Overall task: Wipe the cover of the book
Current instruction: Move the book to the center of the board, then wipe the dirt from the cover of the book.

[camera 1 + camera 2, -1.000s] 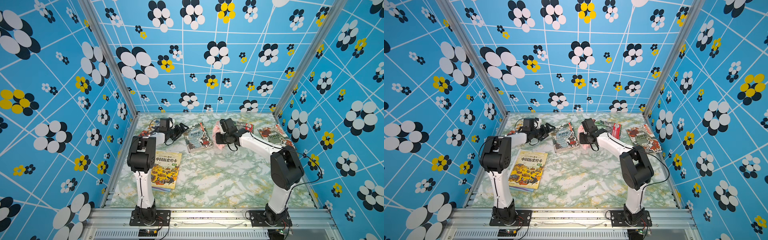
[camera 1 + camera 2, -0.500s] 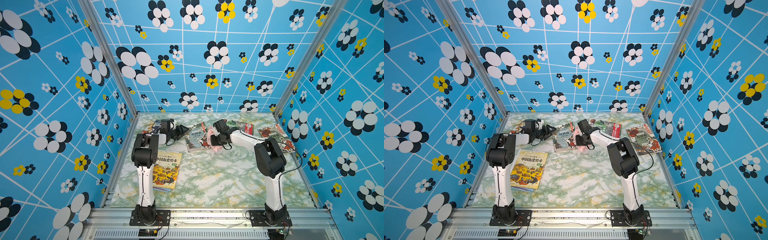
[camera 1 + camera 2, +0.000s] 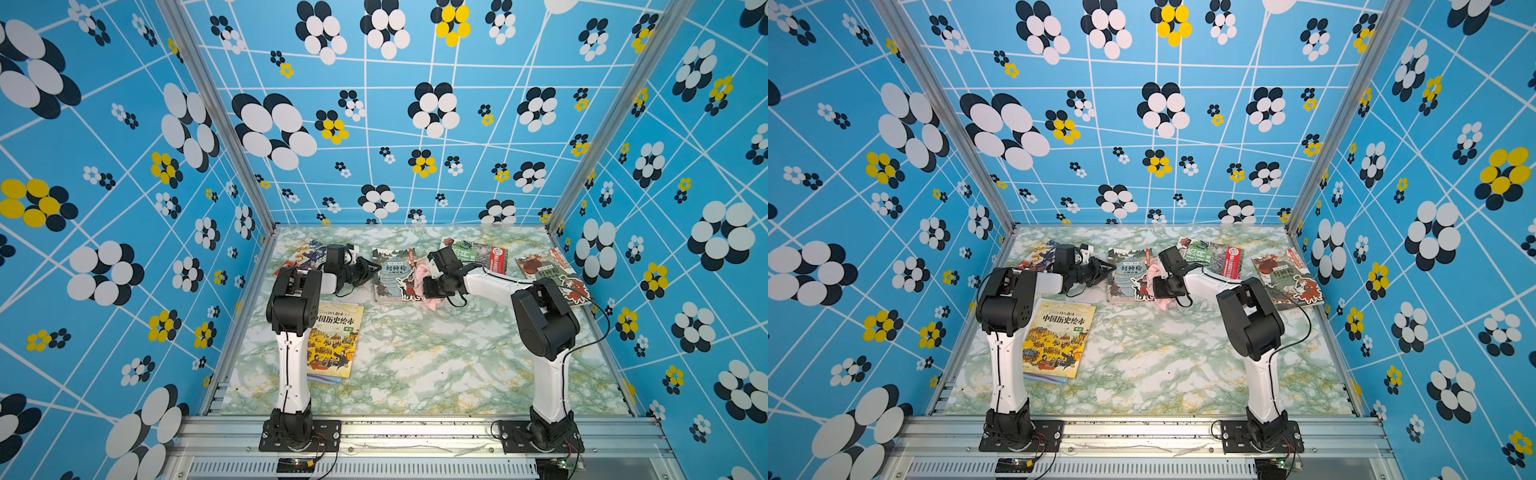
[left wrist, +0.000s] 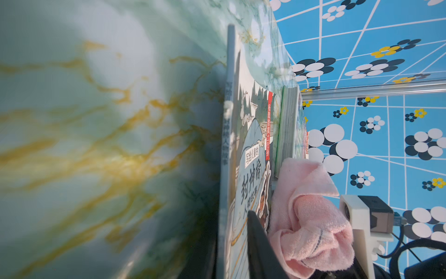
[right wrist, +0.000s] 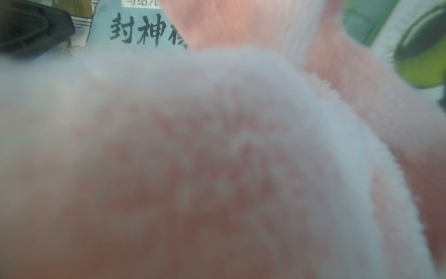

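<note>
One book (image 3: 394, 277) lies flat on the counter (image 3: 419, 357) between our end effectors. The right end effector (image 3: 433, 287) pinches a pink cloth (image 4: 311, 217) bunched beneath it on the cover's edge. The left end effector (image 3: 371, 270) straddles the spine edge; we cannot tell whether it clamps.

The table top (image 3: 415, 353) is seen to be covered w/ a smooth, glossy marble-print film, reflections being carried on it in the left wrist view. It is framed by brushed alum. posts (image 3: 219, 124) w/ matt printed wall panels (image 3: 124, 166) set between. The book (image 3: 392, 274) is bound in smooth, slightly shiny paper/card, the pink cloth (image 4: 313, 217) is shown as soft, fluffy terry w/ a fuzzy nap, and the arms (image 3: 291, 361) are shelled in smooth white & black plastic, semi-gloss.
</note>
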Robot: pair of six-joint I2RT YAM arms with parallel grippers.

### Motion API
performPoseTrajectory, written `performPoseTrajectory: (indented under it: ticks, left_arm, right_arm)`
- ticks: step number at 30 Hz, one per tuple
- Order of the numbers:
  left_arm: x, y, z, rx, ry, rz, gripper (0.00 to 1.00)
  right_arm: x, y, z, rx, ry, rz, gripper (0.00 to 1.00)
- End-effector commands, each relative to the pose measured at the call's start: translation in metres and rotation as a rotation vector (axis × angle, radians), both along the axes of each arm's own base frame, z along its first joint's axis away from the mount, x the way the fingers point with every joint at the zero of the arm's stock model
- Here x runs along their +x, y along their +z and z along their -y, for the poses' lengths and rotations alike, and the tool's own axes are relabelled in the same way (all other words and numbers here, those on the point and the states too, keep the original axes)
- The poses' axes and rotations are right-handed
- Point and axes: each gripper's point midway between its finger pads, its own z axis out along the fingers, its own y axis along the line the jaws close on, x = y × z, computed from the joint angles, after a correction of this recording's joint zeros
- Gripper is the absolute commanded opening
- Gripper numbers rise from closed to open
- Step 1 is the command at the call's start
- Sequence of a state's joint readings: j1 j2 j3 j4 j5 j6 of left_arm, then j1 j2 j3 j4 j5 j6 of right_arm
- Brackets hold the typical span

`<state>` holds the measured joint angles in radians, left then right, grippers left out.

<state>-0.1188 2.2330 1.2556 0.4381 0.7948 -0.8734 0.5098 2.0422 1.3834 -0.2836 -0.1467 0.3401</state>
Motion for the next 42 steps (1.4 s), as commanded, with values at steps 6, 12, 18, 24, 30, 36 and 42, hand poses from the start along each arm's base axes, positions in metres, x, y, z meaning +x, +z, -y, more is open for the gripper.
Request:
performPoseTrajectory:
  ticks: [6, 12, 18, 24, 30, 36, 42]
  left_arm:
    - [-0.032, 0.017, 0.016, 0.0, -0.071, 0.027, 0.07]
    - [-0.068, 0.029, 0.035, -0.006, -0.14, 0.017, 0.03]
    - [-0.119, 0.025, 0.054, 0.015, -0.196, -0.021, 0.0]
    - [-0.159, 0.007, 0.058, 0.064, -0.218, -0.08, 0.0]
    - [-0.187, -0.004, 0.068, 0.102, -0.247, -0.108, 0.0]
    - [-0.188, -0.008, 0.074, 0.092, -0.239, -0.116, 0.0]
    - [-0.19, -0.012, 0.07, 0.106, -0.22, -0.12, 0.0]
  right_arm:
    - [-0.021, 0.027, 0.004, 0.054, -0.028, -0.001, 0.0]
    - [-0.027, 0.062, 0.019, 0.026, -0.05, 0.084, 0.0]
    - [-0.036, 0.046, 0.013, -0.001, -0.024, 0.063, 0.0]
    - [-0.056, 0.008, -0.024, 0.011, 0.026, -0.008, 0.0]
    - [-0.075, -0.001, -0.11, 0.131, 0.116, -0.048, 0.0]
    - [-0.068, -0.007, -0.122, 0.221, 0.051, -0.06, 0.0]
    - [-0.058, -0.042, -0.01, 0.12, -0.198, -0.109, 0.0]
